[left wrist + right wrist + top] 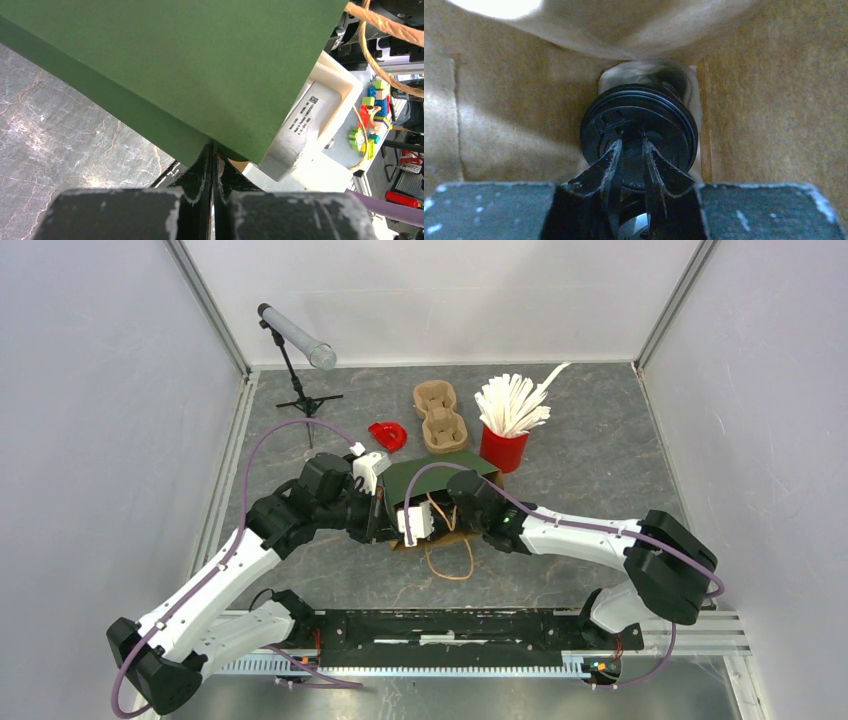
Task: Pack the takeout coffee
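**Cup seated inside the pinned bag**

The left tool [213,152] is clamped on the green bag's [175,65] edge, apparently steadying it. The right tool [630,155] reaches inside and has its part-open fingers over the coffee cup's black lid, deep in the bag on the worktop [600,440].

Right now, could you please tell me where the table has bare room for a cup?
The table is bare right of the red cup, up to the wall, and between bag handles and base rail. Crowded around the green bag and cup carrier.
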Available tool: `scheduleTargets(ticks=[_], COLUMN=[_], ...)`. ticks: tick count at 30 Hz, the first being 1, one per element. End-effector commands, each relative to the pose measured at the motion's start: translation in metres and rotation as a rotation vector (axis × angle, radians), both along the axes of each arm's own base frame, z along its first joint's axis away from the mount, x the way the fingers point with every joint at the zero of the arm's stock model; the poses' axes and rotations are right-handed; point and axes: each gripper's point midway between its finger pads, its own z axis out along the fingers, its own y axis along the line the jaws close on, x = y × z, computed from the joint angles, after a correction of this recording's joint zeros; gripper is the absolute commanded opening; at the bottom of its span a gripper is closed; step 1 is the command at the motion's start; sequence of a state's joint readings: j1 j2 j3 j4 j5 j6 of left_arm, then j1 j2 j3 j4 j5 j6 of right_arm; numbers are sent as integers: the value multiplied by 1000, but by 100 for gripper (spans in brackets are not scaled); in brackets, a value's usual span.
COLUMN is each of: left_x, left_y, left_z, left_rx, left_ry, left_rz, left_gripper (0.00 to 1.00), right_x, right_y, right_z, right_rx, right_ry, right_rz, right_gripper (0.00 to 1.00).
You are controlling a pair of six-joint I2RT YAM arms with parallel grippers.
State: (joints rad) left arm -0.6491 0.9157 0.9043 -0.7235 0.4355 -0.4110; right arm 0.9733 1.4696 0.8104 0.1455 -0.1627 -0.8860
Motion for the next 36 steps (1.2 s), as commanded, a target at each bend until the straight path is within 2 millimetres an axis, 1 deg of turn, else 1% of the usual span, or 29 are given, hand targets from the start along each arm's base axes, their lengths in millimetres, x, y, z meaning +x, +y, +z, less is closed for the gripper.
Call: scheduleTargets(ticks=[1,7,10,12,16,23,36], left_x=[6,7,7,8,8,9,8], left_y=[-6,-6,-6,-7,-7,-8,-8], left_z=[21,22,21,21,21,21,24], left_rx=[-58,-58,-59,-58,-55,-56,-64], left_ry=[-30,-31,-31,-31,-31,-28,-33], left_rz=[19,22,24,24,21,16,19], left_gripper=[2,2,2,2,2,2,2], right_x=[4,0,1,2,4,14,27], right_y=[23,36,40,41,41,38,33], right_z=[27,31,36,36,32,22,17], right_rx=[105,146,167,169,174,172,181], right_ry=[-21,-3,-5,-3,3,9,-4], right_rz=[32,52,53,52,37,-34,-117], right_gripper=[27,26,25,25,25,23,23])
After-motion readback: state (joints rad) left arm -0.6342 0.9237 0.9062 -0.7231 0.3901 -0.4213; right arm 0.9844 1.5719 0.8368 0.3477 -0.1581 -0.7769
